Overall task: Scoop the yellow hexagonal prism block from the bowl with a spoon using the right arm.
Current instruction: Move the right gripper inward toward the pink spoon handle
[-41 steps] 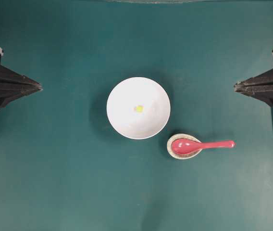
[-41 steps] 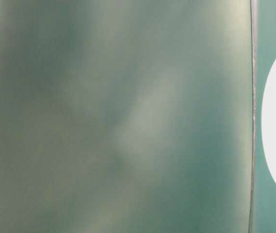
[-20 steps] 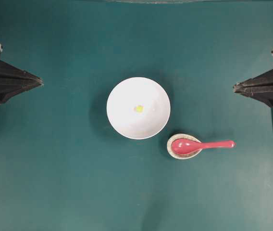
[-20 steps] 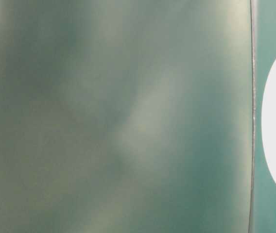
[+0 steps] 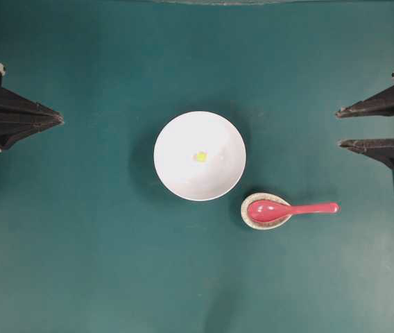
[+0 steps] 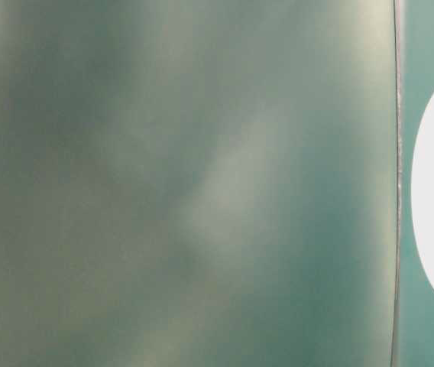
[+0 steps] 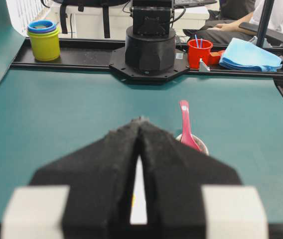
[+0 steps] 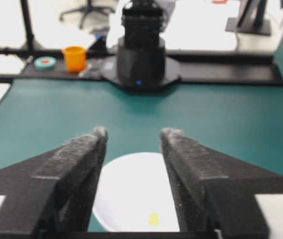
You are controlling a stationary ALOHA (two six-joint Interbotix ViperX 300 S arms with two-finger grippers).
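The white bowl (image 5: 183,173) stands in the middle of the table, with the tiny yellow block (image 5: 200,157) lying inside it. The pink-red spoon (image 5: 301,208) lies to the bowl's lower right, its head on a small speckled rest (image 5: 247,216) and its handle pointing right. My right gripper (image 5: 339,128) is open and empty at the right edge, well away from the spoon. In the right wrist view the bowl (image 8: 131,184) and the block (image 8: 153,218) show between the fingers (image 8: 81,149). My left gripper (image 5: 58,119) is shut and empty at the left edge.
The left wrist view shows the spoon (image 7: 184,122) beyond the shut gripper (image 7: 140,119), plus a yellow cup (image 7: 44,42), a red cup (image 7: 200,52) and a blue cloth (image 7: 251,57) behind the table. The table-level view is blurred.
My right gripper's jaws have opened from shut. The left gripper, bowl, block and spoon have stayed in place.
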